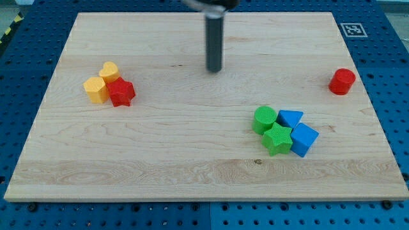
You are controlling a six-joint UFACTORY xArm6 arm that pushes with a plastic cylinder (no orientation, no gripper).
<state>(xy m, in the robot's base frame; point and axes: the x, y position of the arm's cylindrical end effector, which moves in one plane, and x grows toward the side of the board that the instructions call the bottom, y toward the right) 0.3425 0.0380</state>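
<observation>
My tip [213, 69] rests on bare wood in the upper middle of the board and touches no block. To its left, a fair way off, a yellow heart [110, 69], a yellow hexagon [96, 89] and a red star [121, 93] sit pressed together. Lower right of the tip lies a second cluster: a green cylinder [264, 119], a green star [278, 138], a blue triangle [291, 118] and a blue cube [303, 139]. A red cylinder [342, 82] stands alone near the view's right edge.
The wooden board [192, 160] lies on a blue perforated table [393, 76]. A black-and-white marker [353, 29] sits at the board's upper right corner.
</observation>
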